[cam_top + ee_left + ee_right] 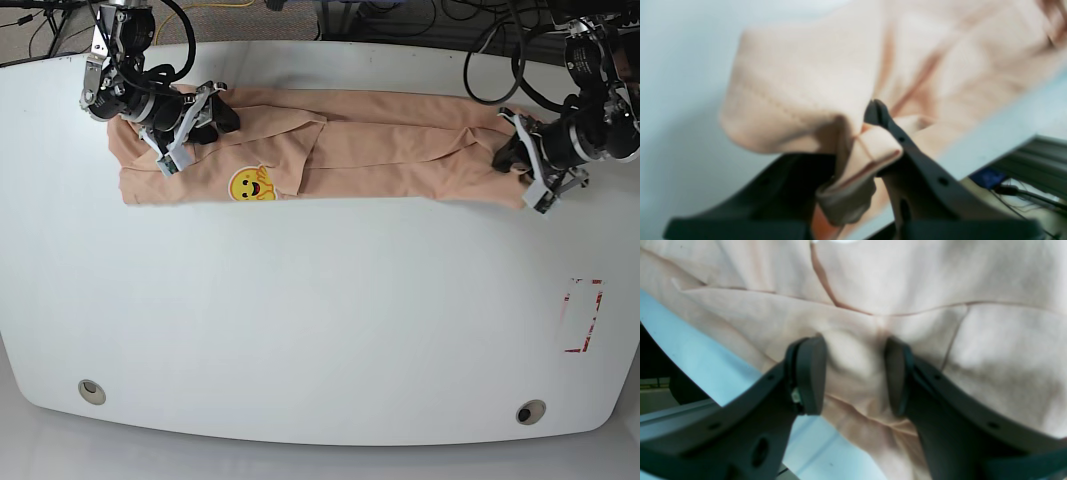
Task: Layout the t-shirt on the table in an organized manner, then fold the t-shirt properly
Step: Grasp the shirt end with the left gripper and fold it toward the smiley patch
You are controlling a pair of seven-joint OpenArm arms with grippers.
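the base view looks straight down from high above on the whole glossy white tabletop. each wrist view sits close behind its own dark claw, left and right, facing the soft peach t-shirt, which all three views share.

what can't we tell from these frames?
- Base view: left gripper fingertips buried in the t-shirt edge.
- Right wrist view: whether the right gripper pinches fabric or just straddles a bulge.
- Left wrist view: blurred, cloth fills the jaws, hiding which part is held.
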